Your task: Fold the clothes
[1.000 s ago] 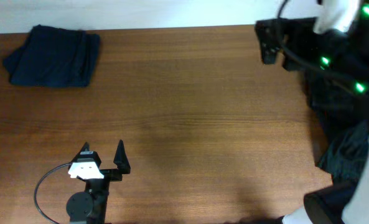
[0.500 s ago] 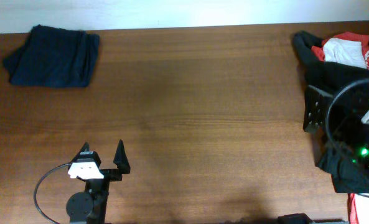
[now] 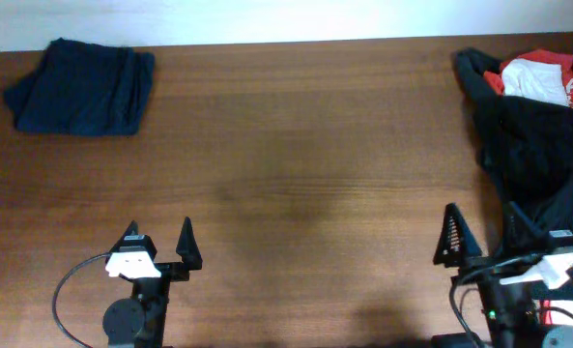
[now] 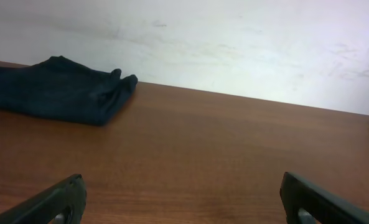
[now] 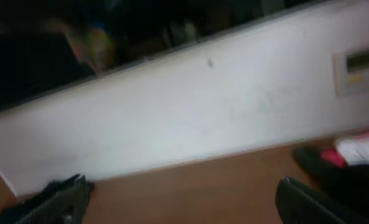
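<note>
A folded dark navy garment [image 3: 81,85] lies at the far left corner of the table; it also shows in the left wrist view [image 4: 56,89]. A pile of black clothes [image 3: 537,135] with a red-and-white garment [image 3: 537,77] on top lies at the far right; the right wrist view shows it at its right edge [image 5: 352,163]. My left gripper [image 3: 158,240] is open and empty at the near left. My right gripper [image 3: 484,232] is open and empty at the near right, just beside the black pile. Both wrist views show jaws wide apart with nothing between them.
The wooden table [image 3: 305,164] runs to a white wall at the back [image 4: 234,43]. A black cable [image 3: 69,290] loops beside the left arm's base. The black pile spills along the table's right edge down to my right arm.
My right arm has swung from the far right corner, down over the clothes pile, to the near right edge of the table. The left arm has not moved.
</note>
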### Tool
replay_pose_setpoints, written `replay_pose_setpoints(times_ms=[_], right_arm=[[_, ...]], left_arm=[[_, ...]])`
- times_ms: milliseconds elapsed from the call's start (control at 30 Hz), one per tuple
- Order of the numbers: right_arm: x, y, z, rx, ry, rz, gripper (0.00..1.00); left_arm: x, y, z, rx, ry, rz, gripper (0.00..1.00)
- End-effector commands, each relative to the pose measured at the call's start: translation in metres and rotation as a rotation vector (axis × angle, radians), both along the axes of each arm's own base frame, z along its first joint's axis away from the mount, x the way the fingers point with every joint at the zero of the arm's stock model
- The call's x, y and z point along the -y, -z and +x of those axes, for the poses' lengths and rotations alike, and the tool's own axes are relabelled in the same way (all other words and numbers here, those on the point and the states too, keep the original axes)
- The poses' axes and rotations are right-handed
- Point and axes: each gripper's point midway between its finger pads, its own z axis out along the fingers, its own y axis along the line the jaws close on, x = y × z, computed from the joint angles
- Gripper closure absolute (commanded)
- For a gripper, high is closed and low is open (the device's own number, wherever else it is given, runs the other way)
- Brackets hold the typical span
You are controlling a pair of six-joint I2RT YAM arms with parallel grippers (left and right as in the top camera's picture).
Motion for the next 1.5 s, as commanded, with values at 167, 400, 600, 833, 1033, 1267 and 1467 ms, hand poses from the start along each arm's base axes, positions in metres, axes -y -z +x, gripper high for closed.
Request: replay_pose_setpoints(times_ms=[167, 400, 600, 833, 1033, 1267, 1467], right_arm=[[-0.007, 0.053, 0.020, 0.096, -0.049, 0.079, 0.01], [0.004, 0.064, 0.027, 0.103, 0.014, 0.086, 0.01], [0.007, 0.064, 0.028, 0.123, 0.043, 0.021, 0.01], [-0.006, 0.069, 0.031, 0.247, -0.008, -0.074, 0.01], [-0.011, 0.093, 0.037, 0.211, -0.023, -0.161, 0.01], [-0.014, 0.157, 0.048, -0.041, -0.054, -0.243, 0.01], [-0.013, 0.183, 0.048, -0.149, -0.059, -0.244, 0.01]], left_arm=[[0.000, 0.003, 0.000, -0.002, 0.002, 0.016, 0.01], [0.000, 0.003, 0.000, -0.002, 0.002, 0.016, 0.01], [0.000, 0.003, 0.000, -0.002, 0.002, 0.016, 0.01], [0.000, 0.003, 0.000, -0.002, 0.002, 0.016, 0.01], [0.000, 0.003, 0.000, -0.002, 0.002, 0.016, 0.01], [0.000, 0.003, 0.000, -0.002, 0.002, 0.016, 0.01], [0.000, 0.003, 0.000, -0.003, 0.002, 0.016, 0.01]])
